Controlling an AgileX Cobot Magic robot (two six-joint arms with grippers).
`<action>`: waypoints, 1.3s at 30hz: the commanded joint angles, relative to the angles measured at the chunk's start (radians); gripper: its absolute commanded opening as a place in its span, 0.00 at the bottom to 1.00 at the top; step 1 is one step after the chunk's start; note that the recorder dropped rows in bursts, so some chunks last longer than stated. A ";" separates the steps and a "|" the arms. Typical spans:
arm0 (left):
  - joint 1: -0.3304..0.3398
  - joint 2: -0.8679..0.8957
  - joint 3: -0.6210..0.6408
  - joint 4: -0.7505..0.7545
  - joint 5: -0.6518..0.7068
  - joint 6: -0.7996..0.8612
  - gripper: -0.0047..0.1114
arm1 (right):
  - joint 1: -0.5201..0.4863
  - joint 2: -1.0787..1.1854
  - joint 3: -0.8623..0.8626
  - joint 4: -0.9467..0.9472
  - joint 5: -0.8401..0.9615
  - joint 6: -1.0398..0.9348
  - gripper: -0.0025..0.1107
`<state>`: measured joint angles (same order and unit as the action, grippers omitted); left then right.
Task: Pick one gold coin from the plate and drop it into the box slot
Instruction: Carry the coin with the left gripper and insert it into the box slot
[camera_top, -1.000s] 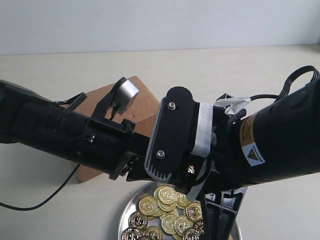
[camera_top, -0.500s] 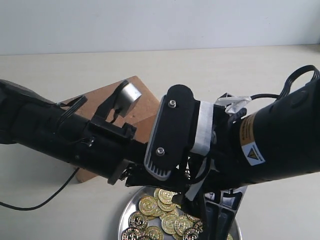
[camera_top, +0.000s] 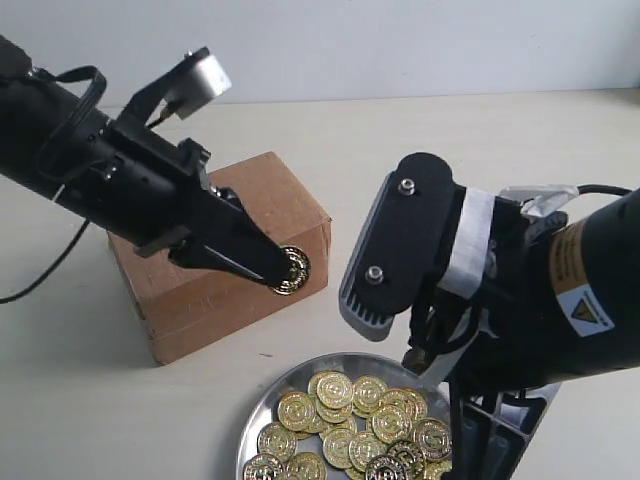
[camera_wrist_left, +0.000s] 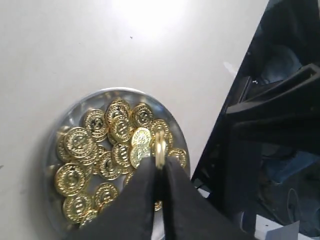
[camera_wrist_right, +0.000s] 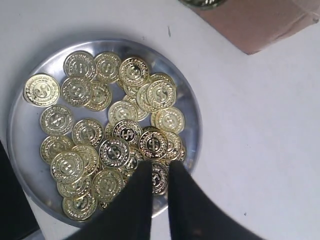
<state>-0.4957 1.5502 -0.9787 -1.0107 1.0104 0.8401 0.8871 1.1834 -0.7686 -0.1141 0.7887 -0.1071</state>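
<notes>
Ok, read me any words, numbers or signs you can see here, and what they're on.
Yellow label on the right arm: a warning triangle; its print is too small to read.
Gold coins in the plate: an embossed S-like mark; the rest is too small to read.
Box: no print visible.

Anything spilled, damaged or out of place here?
Nothing stands out. All loose coins lie inside the plate, the box looks intact, and the left end effector grips one coin.

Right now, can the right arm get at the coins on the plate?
Likely yes: the right fingers hang above the coins in the plate, nothing between; left fingers hold one coin near the box.
</notes>
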 joint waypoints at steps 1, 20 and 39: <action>0.002 -0.063 -0.072 0.212 -0.079 -0.146 0.04 | -0.004 -0.037 -0.010 -0.009 0.015 0.006 0.02; -0.003 0.066 -0.117 0.693 -0.360 -0.241 0.04 | -0.004 -0.046 -0.010 -0.009 0.030 0.006 0.02; -0.003 0.135 -0.117 0.674 -0.444 0.048 0.04 | -0.004 -0.046 -0.010 -0.009 0.020 0.004 0.02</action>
<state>-0.4957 1.6784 -1.0900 -0.3294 0.5782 0.8830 0.8871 1.1440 -0.7686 -0.1141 0.8197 -0.1015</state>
